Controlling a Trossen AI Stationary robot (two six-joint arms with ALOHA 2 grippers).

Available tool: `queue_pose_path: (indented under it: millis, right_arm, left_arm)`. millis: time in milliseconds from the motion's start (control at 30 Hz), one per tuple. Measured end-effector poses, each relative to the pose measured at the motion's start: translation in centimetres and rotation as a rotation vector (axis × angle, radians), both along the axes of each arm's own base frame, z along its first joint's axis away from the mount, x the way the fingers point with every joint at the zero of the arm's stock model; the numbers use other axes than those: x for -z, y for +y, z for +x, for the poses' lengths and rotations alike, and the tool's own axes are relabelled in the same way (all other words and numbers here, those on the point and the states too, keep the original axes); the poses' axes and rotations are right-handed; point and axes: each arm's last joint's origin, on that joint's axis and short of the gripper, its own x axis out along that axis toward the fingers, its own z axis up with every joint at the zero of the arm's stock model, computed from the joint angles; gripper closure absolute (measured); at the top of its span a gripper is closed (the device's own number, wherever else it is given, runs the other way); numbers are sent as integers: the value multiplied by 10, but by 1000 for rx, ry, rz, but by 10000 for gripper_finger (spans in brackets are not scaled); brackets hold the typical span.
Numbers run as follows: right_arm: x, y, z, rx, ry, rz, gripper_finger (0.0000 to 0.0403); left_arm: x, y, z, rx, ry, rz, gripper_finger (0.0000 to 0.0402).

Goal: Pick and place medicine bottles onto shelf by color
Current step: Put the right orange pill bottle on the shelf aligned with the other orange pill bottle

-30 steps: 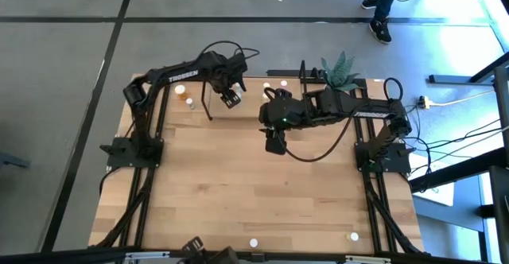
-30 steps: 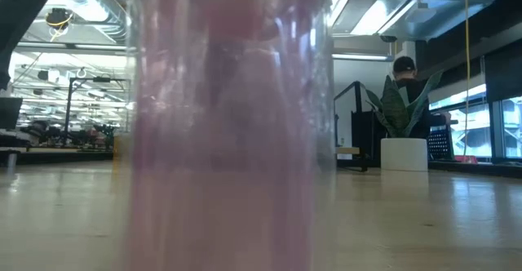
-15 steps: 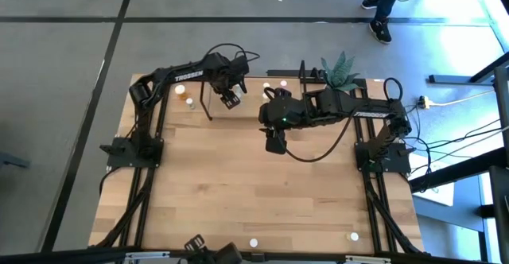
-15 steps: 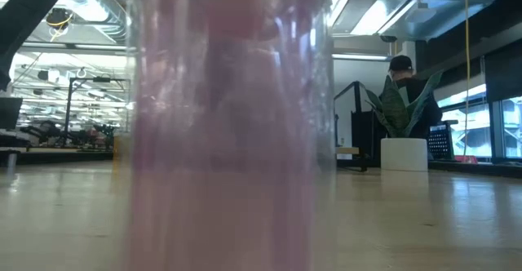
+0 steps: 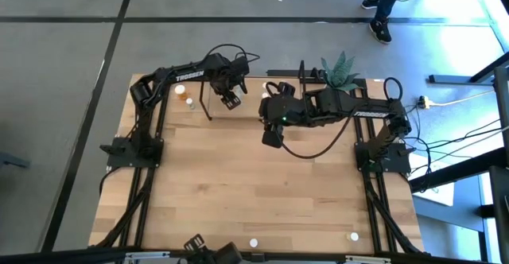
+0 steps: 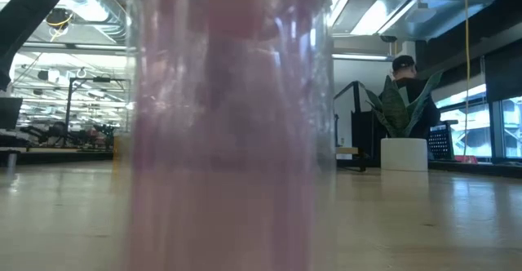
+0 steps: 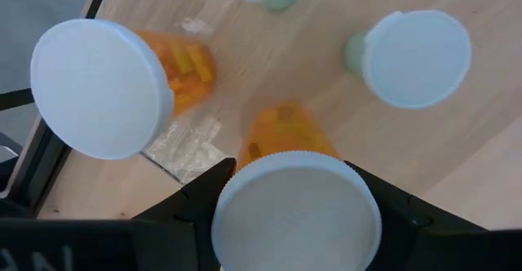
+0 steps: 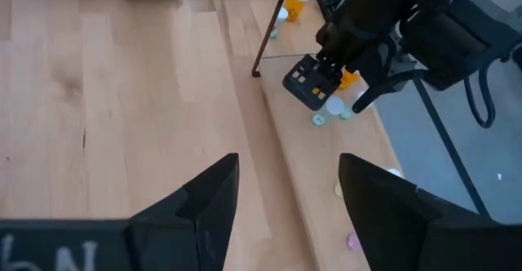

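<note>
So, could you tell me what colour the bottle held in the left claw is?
Orange bottle, white cap; left wrist view shows it best.

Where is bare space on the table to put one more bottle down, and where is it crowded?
The bare wooden table between the two arm bases, in front of the right gripper, is free. On the shelf it is crowded around the left gripper, which grips an orange bottle: another orange bottle and a green bottle stand close.

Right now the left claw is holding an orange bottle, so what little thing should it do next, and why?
Probably lower it and let go. The left gripper clamps an orange bottle by its white cap, over the shelf, right beside another orange bottle. The green ones stand apart, so the colours already match here.
</note>
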Motion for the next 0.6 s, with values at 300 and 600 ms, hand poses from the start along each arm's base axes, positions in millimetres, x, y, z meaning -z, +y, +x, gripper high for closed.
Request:
queue_pose_path:
  millis: [300,600]
  right_arm:
    - [0,0,0,0,-1,0,189]
    - [0,0,0,0,0,0,189]
  left_arm:
    - [0,0,0,-6,1,1,207]
    - [0,0,0,-38,-13,-10,207]
